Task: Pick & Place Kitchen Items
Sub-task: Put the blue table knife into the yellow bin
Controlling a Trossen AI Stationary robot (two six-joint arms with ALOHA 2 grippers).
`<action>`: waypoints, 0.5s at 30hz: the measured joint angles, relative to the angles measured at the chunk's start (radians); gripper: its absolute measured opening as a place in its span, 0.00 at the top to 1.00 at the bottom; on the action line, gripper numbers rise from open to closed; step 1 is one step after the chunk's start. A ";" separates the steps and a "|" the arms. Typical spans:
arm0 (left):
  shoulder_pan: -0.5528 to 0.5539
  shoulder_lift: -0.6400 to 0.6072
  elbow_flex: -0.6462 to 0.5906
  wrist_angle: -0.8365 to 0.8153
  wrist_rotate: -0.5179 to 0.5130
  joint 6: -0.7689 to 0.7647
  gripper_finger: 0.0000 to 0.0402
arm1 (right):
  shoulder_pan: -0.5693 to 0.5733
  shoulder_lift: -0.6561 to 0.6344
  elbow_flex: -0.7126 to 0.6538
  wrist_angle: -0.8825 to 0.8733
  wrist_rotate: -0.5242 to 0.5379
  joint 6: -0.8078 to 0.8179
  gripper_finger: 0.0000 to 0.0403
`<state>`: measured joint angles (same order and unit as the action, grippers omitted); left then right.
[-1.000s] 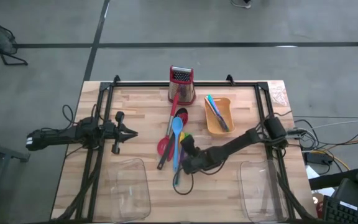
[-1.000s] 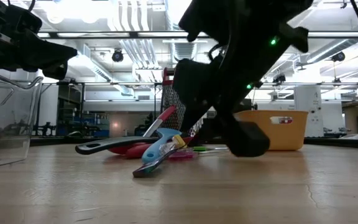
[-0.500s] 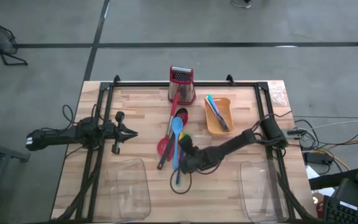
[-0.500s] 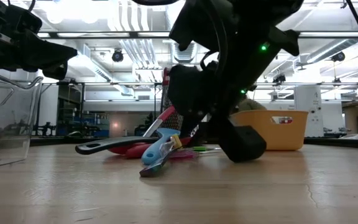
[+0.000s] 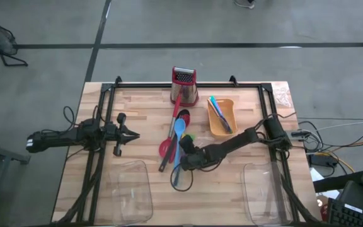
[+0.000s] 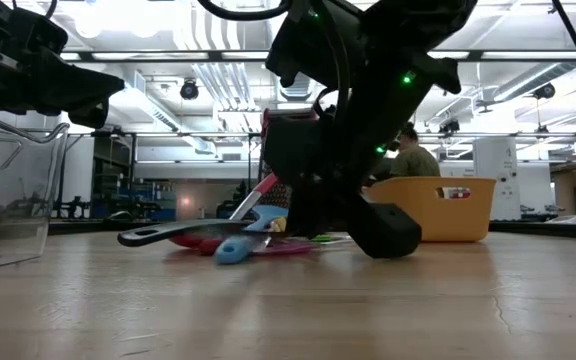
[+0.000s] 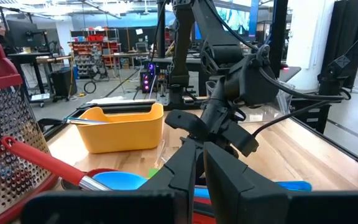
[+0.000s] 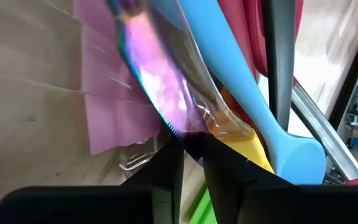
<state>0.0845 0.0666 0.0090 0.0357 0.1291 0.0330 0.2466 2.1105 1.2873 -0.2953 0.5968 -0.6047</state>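
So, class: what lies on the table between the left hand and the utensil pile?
High view: only bare wood between left hand and utensil pile.

The right arm arches up from the table's right edge toward its middle, forearm sloping steeply down. The right gripper (image 5: 184, 156) points leftward with its fingers (image 8: 166, 163) drawn close together, only a narrow gap between them. The left arm lies level over the table's left side. The left gripper (image 5: 133, 133) points rightward, its fingers closed together.
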 joint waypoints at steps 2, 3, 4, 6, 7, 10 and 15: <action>0.000 0.000 0.000 0.000 0.000 0.000 0.90 | 0.000 0.000 0.000 0.012 0.000 0.017 0.90; 0.000 0.000 0.000 0.000 0.000 0.000 0.90 | 0.000 0.000 -0.001 0.020 0.000 0.027 0.91; 0.000 0.000 0.000 0.000 0.000 0.000 0.90 | 0.000 0.000 -0.001 0.025 0.000 0.034 0.93; 0.000 0.000 0.000 0.000 0.000 0.000 0.90 | 0.000 -0.001 0.000 0.031 0.000 0.054 0.96; 0.000 0.000 0.000 0.000 0.000 0.000 0.90 | 0.000 -0.002 0.000 0.034 -0.001 0.064 0.97; 0.000 0.000 0.000 0.000 0.000 0.000 0.90 | 0.000 -0.002 0.000 0.034 -0.001 0.089 0.98; 0.000 0.000 0.000 0.000 0.000 0.000 0.90 | 0.001 -0.012 0.000 0.021 0.003 0.133 0.98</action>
<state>0.0849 0.0666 0.0090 0.0357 0.1291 0.0330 0.2474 2.0987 1.2872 -0.2738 0.6001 -0.4718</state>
